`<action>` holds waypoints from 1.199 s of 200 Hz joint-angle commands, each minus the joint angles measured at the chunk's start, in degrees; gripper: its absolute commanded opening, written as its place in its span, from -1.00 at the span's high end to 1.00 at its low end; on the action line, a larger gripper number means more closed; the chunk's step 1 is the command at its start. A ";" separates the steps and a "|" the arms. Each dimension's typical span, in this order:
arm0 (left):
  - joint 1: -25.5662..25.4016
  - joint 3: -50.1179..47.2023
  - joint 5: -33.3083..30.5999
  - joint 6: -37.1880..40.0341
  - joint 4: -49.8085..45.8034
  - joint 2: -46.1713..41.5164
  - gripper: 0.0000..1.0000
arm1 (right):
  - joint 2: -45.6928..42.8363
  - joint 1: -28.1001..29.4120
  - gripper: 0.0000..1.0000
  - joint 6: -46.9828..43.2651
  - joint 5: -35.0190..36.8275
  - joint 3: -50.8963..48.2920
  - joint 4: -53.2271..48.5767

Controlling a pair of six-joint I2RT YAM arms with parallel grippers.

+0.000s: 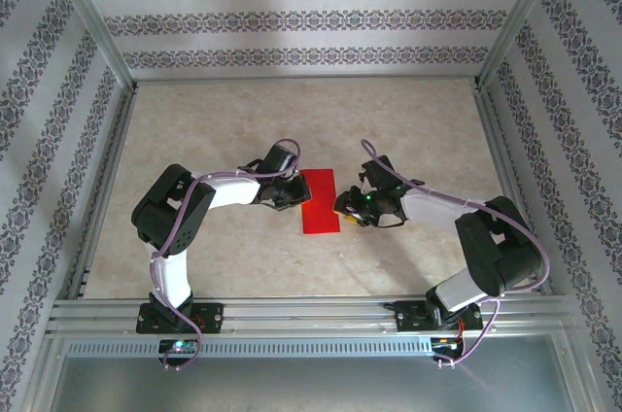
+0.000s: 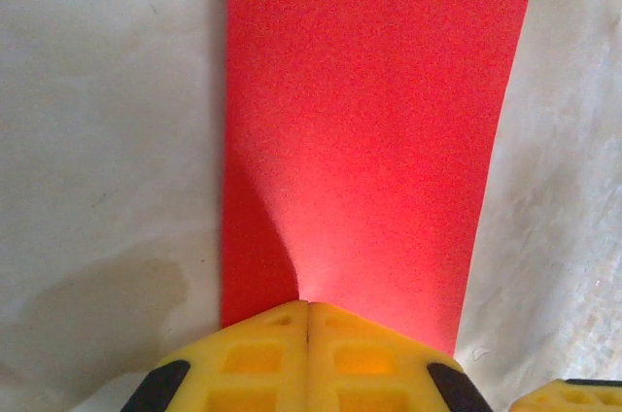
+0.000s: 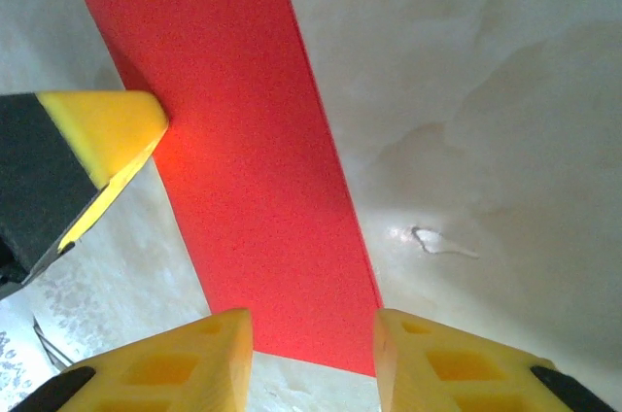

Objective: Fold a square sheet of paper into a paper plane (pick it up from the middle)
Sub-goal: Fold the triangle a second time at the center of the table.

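Lying flat on the pale marbled worktop (image 1: 224, 120), at the centre of the top view: a thin bright red sheet of paper (image 1: 318, 200), showing as a tall rectangle rather than a square, so probably folded once already. Pinched along its left long edge by the left tool (image 1: 294, 200), with the yellow moulded fingers (image 2: 282, 329) pressed shut on the sheet of paper (image 2: 360, 140) at the bottom of the left wrist view and a soft pucker fanning up from the bite. Straddled at one short end by the right tool (image 3: 311, 320), standing open at the bottom of the right wrist view and gripping nothing. Risks from here, as a judgement: tearing or stray creasing at the pucker if lifted by so narrow a bite; slipping out of the pinch, thin paper giving little to hold; skewing the fold if dragged from one side alone; knocking the two tools together, both crowded around one narrow strip. Hard to make out: one layer or two inside the pinch; contact or a gap between the right fingers and the sheet of paper (image 3: 253, 169); the folded edge itself; the far end, cut off at the top of the right wrist view; the nature of a small white fleck (image 3: 428, 240) right of the strip.
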 commanded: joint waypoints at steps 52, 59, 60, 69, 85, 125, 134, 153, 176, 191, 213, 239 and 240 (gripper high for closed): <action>0.59 -3.35 -1.76 -3.40 -4.77 2.30 0.95 | 1.51 2.34 0.17 0.40 0.28 -0.96 -3.94; 0.65 -3.49 -1.66 -3.40 -4.68 2.30 0.95 | 1.65 2.49 0.16 0.30 0.37 -0.96 -3.87; 0.65 -3.55 -1.62 -3.40 -4.72 2.30 0.95 | 1.68 2.54 0.16 0.26 0.37 -0.92 -3.86; 0.71 -3.63 -1.51 -3.40 -4.73 2.30 0.95 | 2.05 2.66 0.16 0.21 0.29 -0.79 -3.87; 0.82 -3.68 -1.41 -3.31 -4.85 2.40 0.95 | 2.70 3.01 0.16 -0.19 0.21 -0.45 -3.93; 0.92 -3.81 -1.27 -3.40 -4.92 2.57 0.95 | 4.21 3.75 0.15 -0.33 -0.66 0.08 -3.15; 0.99 -3.80 -1.25 -3.32 -4.95 2.60 0.95 | 4.33 3.95 0.17 -0.37 -0.89 0.18 -2.93; 1.04 -3.73 -1.31 -3.23 -5.20 2.72 0.95 | 4.41 4.21 0.20 -0.40 -1.12 0.42 -2.51; 1.14 -3.53 -1.40 -3.14 -5.42 2.75 0.95 | 4.19 4.38 0.22 -0.47 -1.21 0.53 -2.39; 1.16 -3.57 -1.39 -3.05 -5.45 2.74 0.95 | 3.74 4.43 0.23 -0.53 -1.21 0.53 -2.33; 1.25 -3.57 -1.38 -2.96 -5.48 2.95 0.95 | 3.05 4.50 0.23 -0.78 -1.30 0.53 -2.34; 1.27 -3.63 -1.38 -2.96 -5.47 3.09 0.95 | 2.76 4.61 0.24 -1.02 -1.45 0.62 -2.45; 1.27 -3.67 -1.39 -2.96 -5.51 3.14 0.95 | 2.76 4.61 0.24 -1.01 -1.46 0.67 -2.45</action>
